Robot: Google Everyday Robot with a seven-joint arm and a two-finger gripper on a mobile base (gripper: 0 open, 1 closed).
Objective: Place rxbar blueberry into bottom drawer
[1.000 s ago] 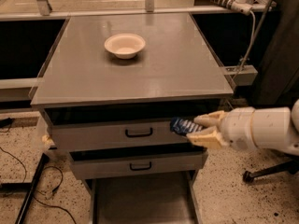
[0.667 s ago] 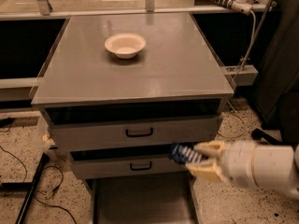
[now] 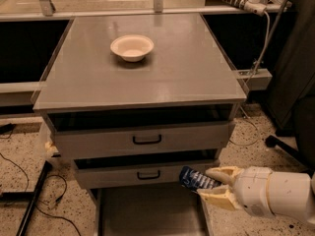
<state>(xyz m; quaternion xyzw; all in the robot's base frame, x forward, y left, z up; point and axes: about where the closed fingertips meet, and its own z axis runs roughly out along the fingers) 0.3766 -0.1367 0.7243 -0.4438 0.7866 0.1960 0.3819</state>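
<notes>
I am holding the bar [image 3: 196,179] in my gripper [image 3: 207,183], with the two cream fingers [image 3: 222,173] closing on its right end, one above and one below, so the jaws are standing narrow around the wrapper. The bar is dark blue with white markings, and it is sticking out to the left of my fingers, tilting slightly down toward them. It is sitting low at the right of the cabinet, just in front of the right end of the lower drawer front [image 3: 123,177] and at about its black handle's level. The bottom drawer [image 3: 147,213] is standing open beneath, showing its flat grey floor, and the bar is lining up with that drawer's right wall rather than lying on the floor of it. My white arm is reaching in from the right edge of the view. Above, the upper drawer front [image 3: 98,142] is sitting slightly ajar, and a cream bowl [image 3: 132,47] is resting on the grey top [image 3: 162,77], well apart from the bar.
</notes>
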